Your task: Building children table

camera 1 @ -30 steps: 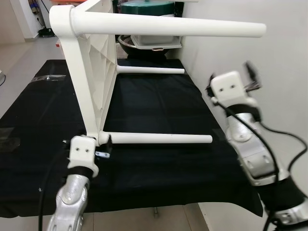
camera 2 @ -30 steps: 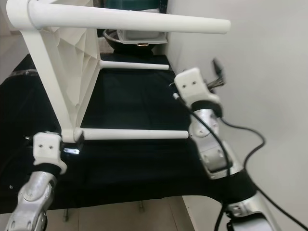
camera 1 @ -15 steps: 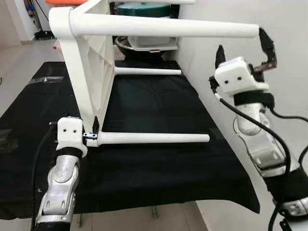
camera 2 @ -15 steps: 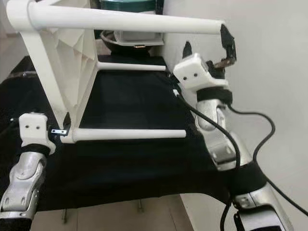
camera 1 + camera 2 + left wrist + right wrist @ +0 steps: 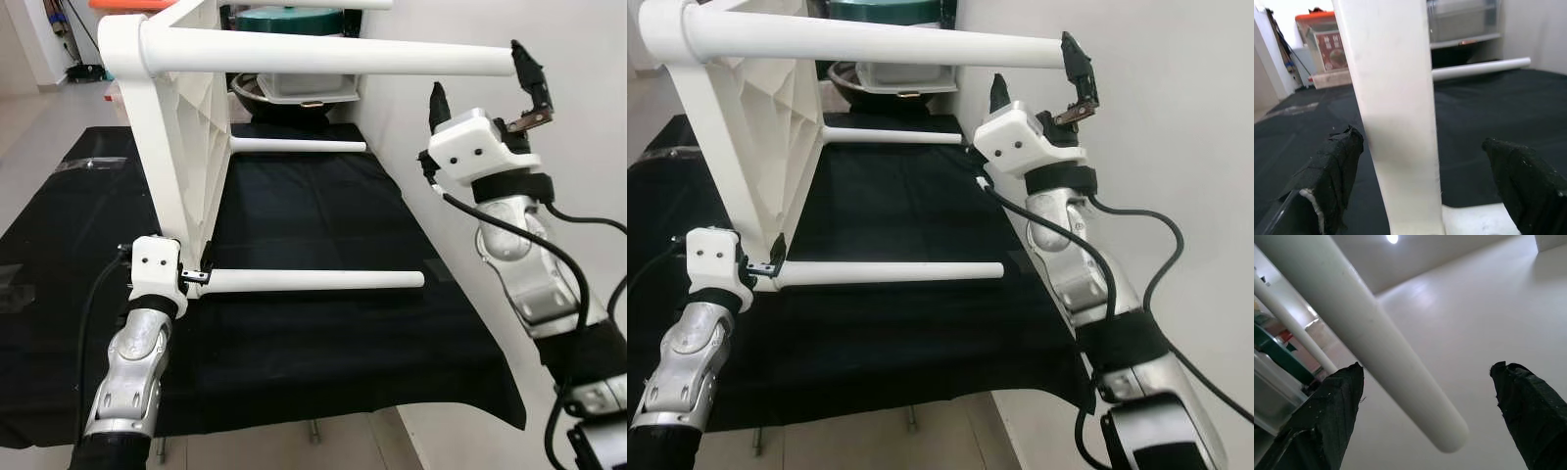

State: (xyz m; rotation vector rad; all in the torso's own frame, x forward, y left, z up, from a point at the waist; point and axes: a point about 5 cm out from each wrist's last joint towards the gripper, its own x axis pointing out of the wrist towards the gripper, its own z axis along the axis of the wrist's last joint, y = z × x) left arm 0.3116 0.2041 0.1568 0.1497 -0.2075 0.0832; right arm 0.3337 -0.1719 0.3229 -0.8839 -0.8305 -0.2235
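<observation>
1. White plastic makes up the children's table (image 5: 191,147), which lies tipped on its side on a black cloth (image 5: 304,323); its top stands on edge and its legs run out sideways, toward the wall; everything below is placed by this table.

2. At the table's near lower corner, the left gripper (image 5: 195,276) sits where the lower near leg (image 5: 313,280) joins the top; in the left wrist view its fingers (image 5: 1332,171) stand spread on either side of a white bar, not pinching it; I judge it is there to steady that corner so the table does not slide or roll.

3. Behind the table's far edge stands a stack of containers: a dark metal bowl (image 5: 253,91), a pale lidded tub (image 5: 313,86) resting on it, and a green round lid (image 5: 299,18) above; what they hold cannot be made out.

4. At the free tip of the upper near leg (image 5: 333,57), the right gripper (image 5: 485,83) is raised with its fingers (image 5: 1327,416) wide apart; the right wrist view shows the tip lying between them, untouched; I judge this placing readies a grasp on the leg, to tighten it or to turn the table upright.

5. Four legs appear seated in the top, so the build looks well along; a careless grip on the leg tip could lever the whole table over.
</observation>
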